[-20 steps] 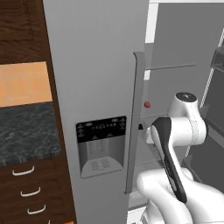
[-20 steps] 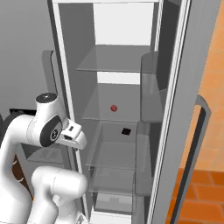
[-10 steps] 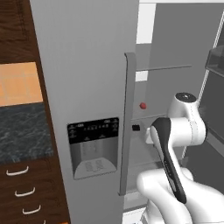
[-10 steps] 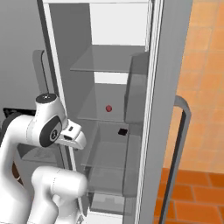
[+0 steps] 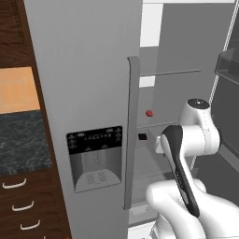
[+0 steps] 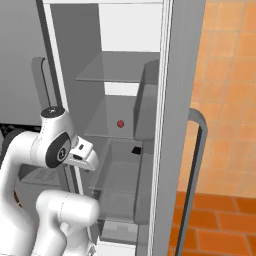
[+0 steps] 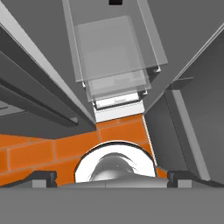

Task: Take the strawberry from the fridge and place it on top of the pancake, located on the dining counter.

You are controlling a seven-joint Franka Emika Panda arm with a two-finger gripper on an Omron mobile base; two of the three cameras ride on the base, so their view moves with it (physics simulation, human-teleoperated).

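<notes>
The fridge [image 5: 84,70] stands with its right compartment open. A tiny red strawberry [image 5: 149,113] lies on a clear glass shelf [image 6: 107,127] about halfway up; the right base view has the strawberry [image 6: 120,123] too. My hand [image 6: 82,154] hangs in front of the compartment, below and left of the fruit and apart from it. Looking down the fridge front, the hand view shows my gripper [image 7: 113,177] open, its fingertips [image 7: 43,177] wide apart with nothing between them. The pancake and the dining counter are out of view.
A small black object [image 5: 142,136] sits on the shelf below the strawberry. The open right door [image 6: 180,100] with its long handle [image 6: 197,155] stands at the right. Dark speckled worktop [image 5: 23,140] and drawers [image 5: 18,205] lie left. Clear drawers [image 7: 111,48] and orange floor [image 7: 43,153] are below.
The whole picture has slid a little to the left in both base views, so the base has moved. The arm keeps its pose and the gripper stays open.
</notes>
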